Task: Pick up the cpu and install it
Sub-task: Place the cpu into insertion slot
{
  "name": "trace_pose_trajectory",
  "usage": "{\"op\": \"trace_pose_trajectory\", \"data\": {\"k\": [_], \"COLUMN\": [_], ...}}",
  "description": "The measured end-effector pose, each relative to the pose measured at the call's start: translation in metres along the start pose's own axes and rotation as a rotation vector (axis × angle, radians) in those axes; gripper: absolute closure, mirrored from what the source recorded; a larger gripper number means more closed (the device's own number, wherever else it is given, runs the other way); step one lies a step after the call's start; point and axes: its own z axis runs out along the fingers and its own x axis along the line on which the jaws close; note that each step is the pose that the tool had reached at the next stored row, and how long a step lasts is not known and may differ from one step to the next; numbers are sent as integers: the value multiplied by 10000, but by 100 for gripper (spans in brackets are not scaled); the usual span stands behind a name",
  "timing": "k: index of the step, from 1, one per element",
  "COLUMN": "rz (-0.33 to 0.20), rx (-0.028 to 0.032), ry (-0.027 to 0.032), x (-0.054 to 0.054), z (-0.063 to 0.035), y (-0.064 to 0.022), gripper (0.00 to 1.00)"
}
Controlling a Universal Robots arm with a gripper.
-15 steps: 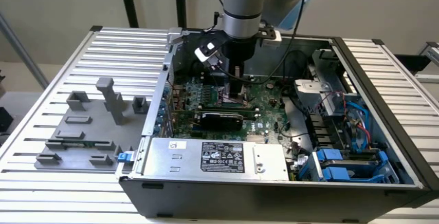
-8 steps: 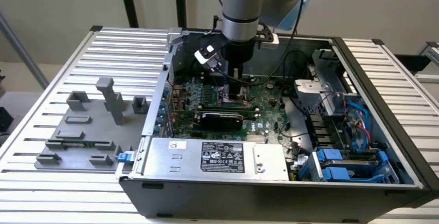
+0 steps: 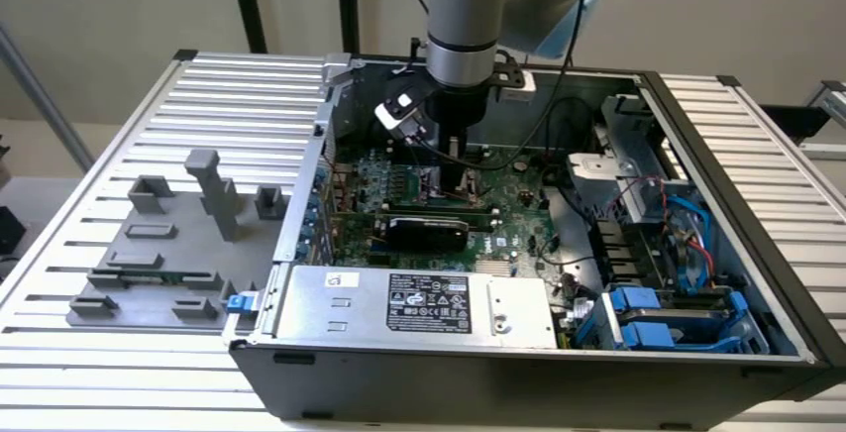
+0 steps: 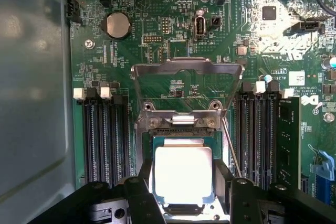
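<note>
Closest to the wrist camera, the black gripper [image 4: 184, 170] is clasped on the cpu [image 4: 182, 174], one finger [image 4: 143, 184] pressed to each of two opposite edges. The cpu's bright silver top faces up, level, and its green rim lines up inside the square socket [image 4: 184, 131] on the green motherboard [image 4: 157, 35]. It looks seated or just short of seated; which one cannot be told.

Just beyond, the socket's metal load plate [image 4: 186, 66] stands tilted up and open, and a thin wire lever [image 4: 231, 148] lies unlatched beside the socket. Memory slots [image 4: 102, 135] flank the socket on both sides, and a coin battery [image 4: 117, 24] sits farther up the board.

In the exterior view, the arm [image 3: 466, 16] reaches straight down into the open computer case [image 3: 740, 184]. The grey fixture blocks [image 3: 172, 244] lie well apart on the slatted table [image 3: 79, 373].

By this reading, picking up and carrying are done and placement is nearly done. The cpu is not yet let go and the plate is not yet closed.
</note>
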Motion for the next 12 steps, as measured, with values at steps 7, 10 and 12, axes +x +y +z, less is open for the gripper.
{"op": "trace_pose_trajectory", "data": {"k": [7, 10, 12], "rz": [-4, -5, -6], "rx": [-5, -10, -11], "ry": [-122, -200, -228], "x": [1, 12, 21], "z": [30, 37, 39], "y": [-1, -2, -2], "gripper": [45, 45, 45]}}
